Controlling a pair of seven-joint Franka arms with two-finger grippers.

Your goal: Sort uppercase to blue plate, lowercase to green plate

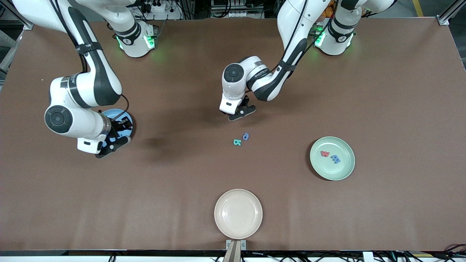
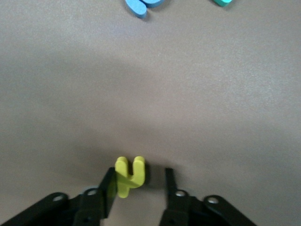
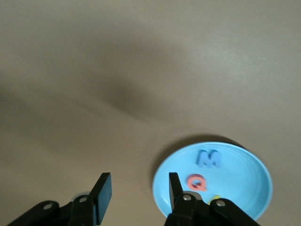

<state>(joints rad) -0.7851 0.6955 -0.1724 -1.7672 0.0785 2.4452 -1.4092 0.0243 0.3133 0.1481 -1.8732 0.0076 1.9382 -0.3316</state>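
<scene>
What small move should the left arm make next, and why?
Probably finish closing, then lift: the left gripper is down at the table with the small yellow letter between its fingers, one finger touching it, a gap at the other. The green plate holds two letters.

A wide counter [image 1: 382, 91] with a plain, matte brown top fills almost the whole front view. Soft dark shadows lie on it near the middle. Along its upper edge there are metal frame bars [image 1: 449, 12], a yellow floor line [image 1: 418, 7] and a bundle of black cables with a power strip [image 1: 160, 6]. At the lower edge, more cables [image 1: 400, 256] run under the counter, and a small metal bracket [image 1: 235, 244] sits at the middle. The light is even and comes from above.
</scene>
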